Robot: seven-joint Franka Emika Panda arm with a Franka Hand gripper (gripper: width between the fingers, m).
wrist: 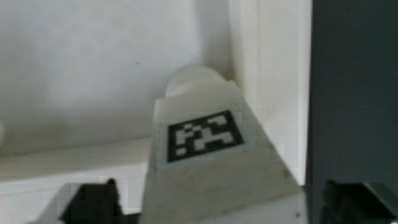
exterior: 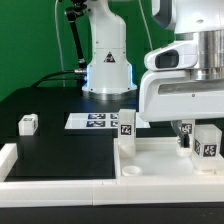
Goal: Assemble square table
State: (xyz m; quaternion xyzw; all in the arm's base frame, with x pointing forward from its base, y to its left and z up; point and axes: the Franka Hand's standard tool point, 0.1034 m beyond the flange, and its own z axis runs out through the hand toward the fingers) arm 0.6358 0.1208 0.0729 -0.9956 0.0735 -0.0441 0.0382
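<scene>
The white square tabletop lies at the front right of the black table. One white tagged leg stands at its back left corner. Another tagged leg stands at its right, beside my gripper. A third small leg sits alone at the exterior view's left. In the wrist view a white leg with a tag lies between my gripper's dark fingertips. A narrow gap shows on each side of it. The jaws are open around it, and I see no contact. White tabletop surface lies under it.
The robot base stands at the back centre. The marker board lies in front of it. A white border rail runs along the front left edge. Black table surface lies between the small leg and the tabletop.
</scene>
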